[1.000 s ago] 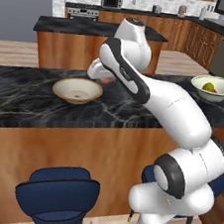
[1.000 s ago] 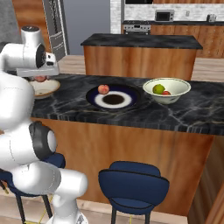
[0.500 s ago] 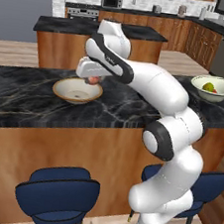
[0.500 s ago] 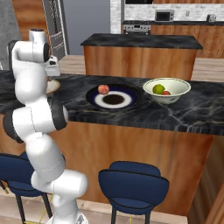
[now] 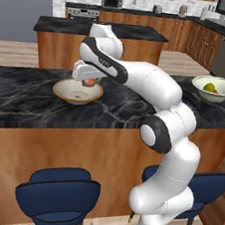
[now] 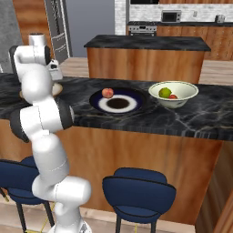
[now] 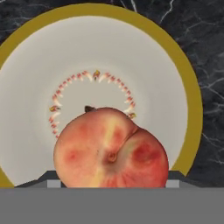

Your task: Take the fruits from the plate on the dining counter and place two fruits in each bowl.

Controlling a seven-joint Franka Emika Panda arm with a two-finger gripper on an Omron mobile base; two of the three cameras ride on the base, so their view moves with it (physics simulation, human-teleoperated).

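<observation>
1. The counter (image 5: 30, 104) has a black marble top and a brown wood front; it carries all the things of the task.
2. The arm (image 5: 153, 87) reaches from the lower right of the left base view to the left, over the counter.
3. The plate (image 6: 139, 101) lies near the middle of the counter, closer to its back edge. It has a navy rim, a white ring and a dark centre.
4. The tan bowl (image 5: 67, 93) stands toward the left end of the counter. In the hand view its cream inside (image 7: 39, 78) is directly below the hand.
5. The pale bowl (image 6: 186, 92) stands just right of the plate, toward the right end. It holds a yellow-green fruit (image 6: 165, 93) and a red-orange fruit (image 6: 173, 97).
6. The gripper (image 5: 89, 82) hangs over the tan bowl, and it is closed on a peach (image 7: 111, 148), pinkish-red. The peach is above the bowl, between the fingers.
7. A second peach (image 6: 108, 93) lies on the plate, at its back left edge.
</observation>
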